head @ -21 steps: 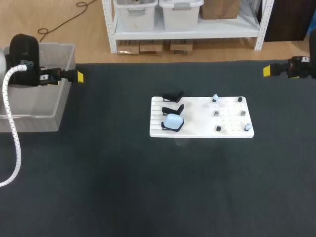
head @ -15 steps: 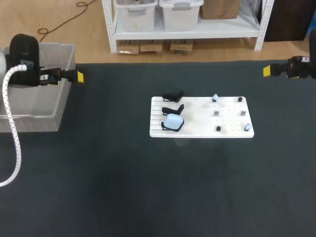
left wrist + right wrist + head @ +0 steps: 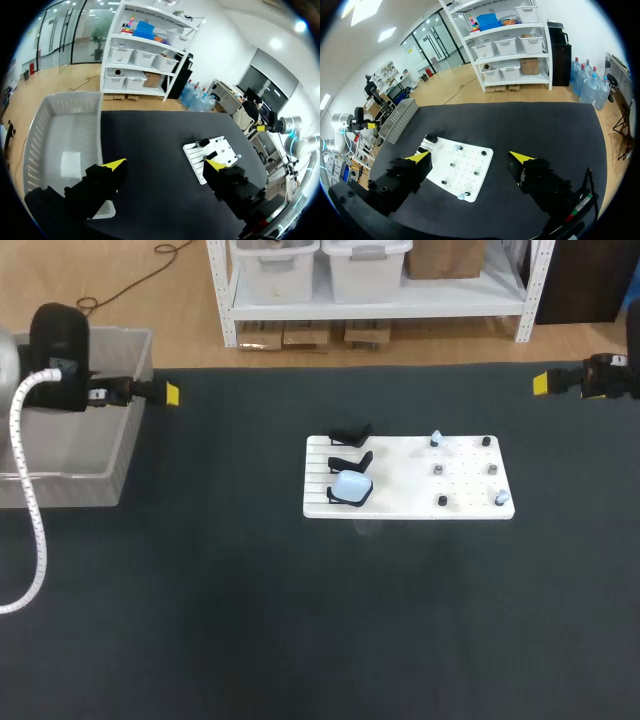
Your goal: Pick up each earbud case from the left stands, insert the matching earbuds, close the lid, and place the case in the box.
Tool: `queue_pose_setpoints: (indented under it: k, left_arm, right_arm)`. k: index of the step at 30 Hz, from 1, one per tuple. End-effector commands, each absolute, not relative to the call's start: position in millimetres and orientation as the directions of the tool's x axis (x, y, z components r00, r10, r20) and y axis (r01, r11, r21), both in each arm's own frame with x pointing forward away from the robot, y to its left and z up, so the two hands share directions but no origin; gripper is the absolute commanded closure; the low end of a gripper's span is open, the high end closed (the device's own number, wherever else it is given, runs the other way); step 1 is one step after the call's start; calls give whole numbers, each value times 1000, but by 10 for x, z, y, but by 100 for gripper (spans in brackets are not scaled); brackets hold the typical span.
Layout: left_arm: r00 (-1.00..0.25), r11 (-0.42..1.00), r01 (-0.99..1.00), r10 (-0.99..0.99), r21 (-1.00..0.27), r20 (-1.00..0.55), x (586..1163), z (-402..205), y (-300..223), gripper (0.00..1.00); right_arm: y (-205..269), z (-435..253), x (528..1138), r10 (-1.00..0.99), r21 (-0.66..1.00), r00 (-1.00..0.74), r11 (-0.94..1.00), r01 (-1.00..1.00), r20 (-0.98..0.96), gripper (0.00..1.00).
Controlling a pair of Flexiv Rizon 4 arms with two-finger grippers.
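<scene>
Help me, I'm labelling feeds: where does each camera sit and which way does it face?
Head view: above and behind, looking down on the table; left gripper and right gripper at its sides.
Left wrist view: on that wrist, facing box and white board; its open gripper shows.
Right wrist view: on that wrist, facing the board; its open gripper shows.
All share the board.

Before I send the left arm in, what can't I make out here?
Head view: earbud case too small to tell if its lid is open.
Head view: earbuds on the white board are mere specks.
Left wrist view: one of its fingers hides part of the board; case unseen.
Head view: box cut by the edge, overlapped by left arm.
</scene>
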State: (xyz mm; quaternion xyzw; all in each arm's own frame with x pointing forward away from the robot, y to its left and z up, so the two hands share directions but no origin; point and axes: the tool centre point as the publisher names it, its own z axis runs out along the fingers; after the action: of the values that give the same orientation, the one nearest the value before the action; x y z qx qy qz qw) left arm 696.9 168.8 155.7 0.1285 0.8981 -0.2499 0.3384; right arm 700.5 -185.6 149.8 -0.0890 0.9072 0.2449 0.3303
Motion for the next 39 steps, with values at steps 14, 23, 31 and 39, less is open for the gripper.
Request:
queue_pose_setpoints:
  k: [14, 23, 31, 39]
  left_arm:
    - [-357, 448, 882, 441, -142, -823, 6914, 1804, 1205, 0]
    - [-153, 318, 948, 520, 24, -840, 6884, 1773, 941, 0]
    - [-58, 188, 981, 546, 55, -836, 6868, 1637, 762, 0]
    - [-10, 80, 996, 550, 41, -835, 6861, 1415, 623, 0]
  right_arm:
    - [-1857, 1498, 7004, 0, 386, -766, 864, -324, -643, 0]
    - [-1857, 1498, 7004, 0, 386, -766, 864, -324, -643, 0]
    - [-1857, 1498, 7004, 0, 386, -766, 864, -324, -643, 0]
    - [-1857, 1498, 7004, 0, 386, -766, 864, -324, -643, 0]
